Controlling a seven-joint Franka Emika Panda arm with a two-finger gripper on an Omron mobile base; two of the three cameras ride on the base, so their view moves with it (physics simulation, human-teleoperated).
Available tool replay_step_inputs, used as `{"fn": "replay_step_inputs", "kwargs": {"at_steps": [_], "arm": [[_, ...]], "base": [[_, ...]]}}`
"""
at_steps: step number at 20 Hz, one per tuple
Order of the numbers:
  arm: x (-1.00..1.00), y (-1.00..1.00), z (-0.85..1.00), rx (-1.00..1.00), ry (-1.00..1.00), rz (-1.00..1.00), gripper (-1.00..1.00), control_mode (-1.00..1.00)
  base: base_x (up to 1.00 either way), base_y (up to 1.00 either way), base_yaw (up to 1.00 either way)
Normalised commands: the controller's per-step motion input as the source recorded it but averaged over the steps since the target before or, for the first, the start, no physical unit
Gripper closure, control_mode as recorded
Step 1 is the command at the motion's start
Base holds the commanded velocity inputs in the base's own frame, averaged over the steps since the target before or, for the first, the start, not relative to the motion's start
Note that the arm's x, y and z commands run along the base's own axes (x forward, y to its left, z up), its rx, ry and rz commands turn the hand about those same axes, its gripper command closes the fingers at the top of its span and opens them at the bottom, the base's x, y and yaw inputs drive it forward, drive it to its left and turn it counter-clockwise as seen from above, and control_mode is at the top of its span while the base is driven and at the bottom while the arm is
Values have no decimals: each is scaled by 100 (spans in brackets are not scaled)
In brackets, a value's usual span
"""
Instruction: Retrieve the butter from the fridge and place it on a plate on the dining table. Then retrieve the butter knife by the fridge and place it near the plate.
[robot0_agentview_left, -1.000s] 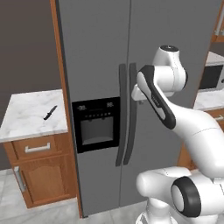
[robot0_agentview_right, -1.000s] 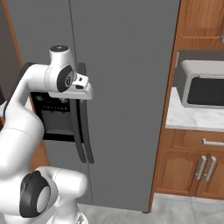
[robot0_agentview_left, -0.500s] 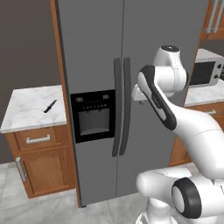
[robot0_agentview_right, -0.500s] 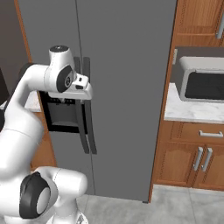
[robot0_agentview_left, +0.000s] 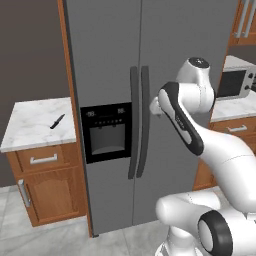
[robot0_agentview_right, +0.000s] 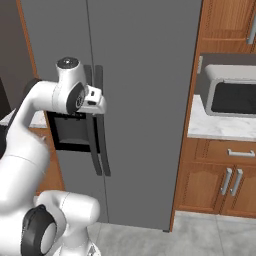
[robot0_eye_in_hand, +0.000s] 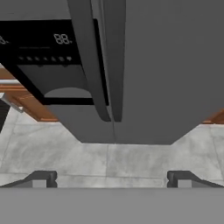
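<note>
The grey fridge (robot0_agentview_left: 105, 45) (robot0_agentview_right: 145, 75) stands straight ahead with both doors shut, so the butter is hidden. Its two dark vertical handles (robot0_agentview_left: 138, 120) (robot0_eye_in_hand: 103, 57) run side by side next to the black dispenser panel (robot0_agentview_left: 106, 131). My gripper (robot0_eye_in_hand: 111, 179) is open, its fingertips (robot0_eye_in_hand: 41, 178) spread wide and nothing between them. It hovers just right of the handles at mid height, a short way off the door (robot0_agentview_left: 154, 106) (robot0_agentview_right: 96, 104). The black butter knife (robot0_agentview_left: 57, 121) lies on the small marble-topped cabinet (robot0_agentview_left: 30, 130) left of the fridge.
A microwave (robot0_agentview_left: 235, 82) (robot0_agentview_right: 232, 97) sits on the counter right of the fridge, over wooden drawers and doors (robot0_agentview_right: 225, 180). Wooden wall cabinets (robot0_agentview_right: 227, 25) hang above it. Grey tile floor (robot0_eye_in_hand: 109, 153) lies below the fridge.
The whole picture has shifted: the base has driven, bringing the fridge more to the centre and a bit farther off. The arm has dipped a little and its hand has tilted, but the gripper stays beside the handles.
</note>
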Motion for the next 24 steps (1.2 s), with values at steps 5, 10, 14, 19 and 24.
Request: {"fn": "replay_step_inputs", "kwargs": {"at_steps": [5, 10, 14, 19, 24], "arm": [[29, 11, -14, 3, -30, 0, -100, -100], [36, -7, -13, 0, -4, 3, -100, -100], [8, 0, -16, 0, -2, 0, -100, -100], [21, 0, -10, 0, 0, 0, -100, -100], [47, -6, -4, 0, 0, 0, -100, -100]], "base": [[0, 0, 0], [0, 0, 0], [0, 0, 0], [0, 0, 0], [0, 0, 0]]}}
